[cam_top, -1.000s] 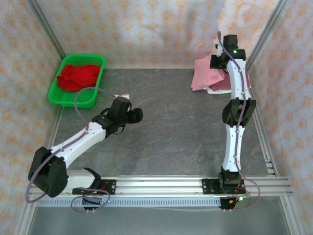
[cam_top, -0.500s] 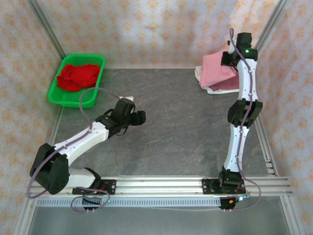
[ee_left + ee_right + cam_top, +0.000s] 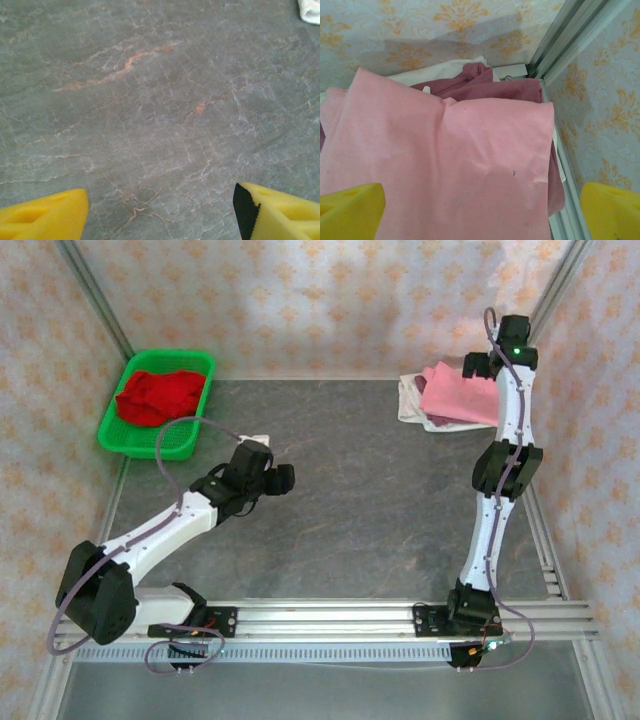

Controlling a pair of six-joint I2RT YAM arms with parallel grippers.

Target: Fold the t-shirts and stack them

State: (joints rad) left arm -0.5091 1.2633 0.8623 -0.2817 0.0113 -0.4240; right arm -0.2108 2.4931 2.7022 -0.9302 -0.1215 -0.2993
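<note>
Pink t-shirt (image 3: 445, 165) lies folded on far-right stack (image 3: 505, 90). Right gripper (image 3: 480, 207) above it, jaws apart; left gripper (image 3: 160, 212) jaws apart, empty. Judged next: red t-shirt (image 3: 158, 395) from basket (image 3: 125, 440).

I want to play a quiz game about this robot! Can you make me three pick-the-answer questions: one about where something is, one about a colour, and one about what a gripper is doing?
1. Where is the red t-shirt?
A. hanging on the wall
B. in the green basket
C. on the floor

2. What colour is the top t-shirt of the stack in the far right corner?
A. green
B. blue
C. pink

3. How is the left gripper?
A. open above the bare table
B. shut on a sock
C. shut on a cup

Answers:
1 B: the red cloth lies inside the basket's rim.
2 C: pink cloth lies uppermost in the right wrist view.
3 A: its yellow fingers stand far apart with nothing between them.
</note>
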